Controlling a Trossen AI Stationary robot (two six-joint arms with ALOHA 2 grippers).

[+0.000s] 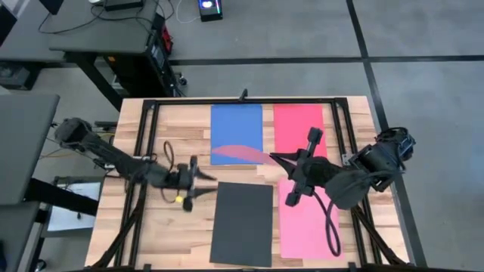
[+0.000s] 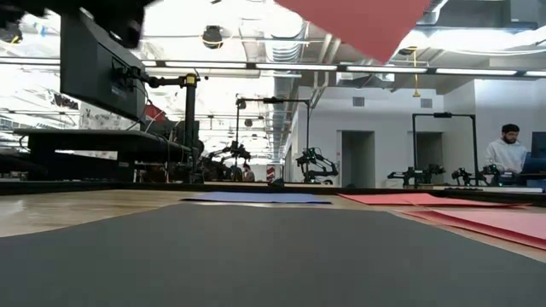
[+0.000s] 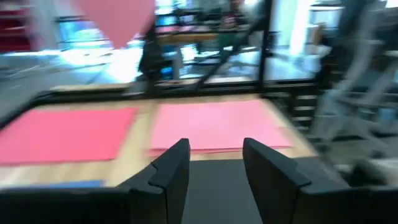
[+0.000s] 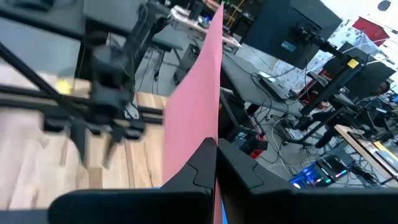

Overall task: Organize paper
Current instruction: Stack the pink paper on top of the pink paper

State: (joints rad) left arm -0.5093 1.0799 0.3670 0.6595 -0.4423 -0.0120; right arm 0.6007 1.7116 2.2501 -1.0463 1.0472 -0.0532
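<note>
**Q:** Pink sheet (image 1: 243,153) aloft: which step is shown?

**A:** Transfer. The right gripper (image 1: 274,158), jaws pinched shut on the sheet's edge, carries it above mid-table, over the near end of the blue sheet (image 1: 236,125). The red sheet (image 1: 299,121) lies at the far edge, and the black sheet (image 1: 242,224) and another pink sheet (image 1: 306,227) at the near edge.

**Q:** And the left gripper (image 1: 206,181)?

**A:** Half open, empty, beside the black sheet's far corner.

**Q:** Next requirement?

**A:** Probably the left gripper reaching the sheet's free end and closing on it.

left gripper (image 1: 203,181) fingers parted mid-table, right gripper (image 1: 274,159) fingers pinched shut
</note>
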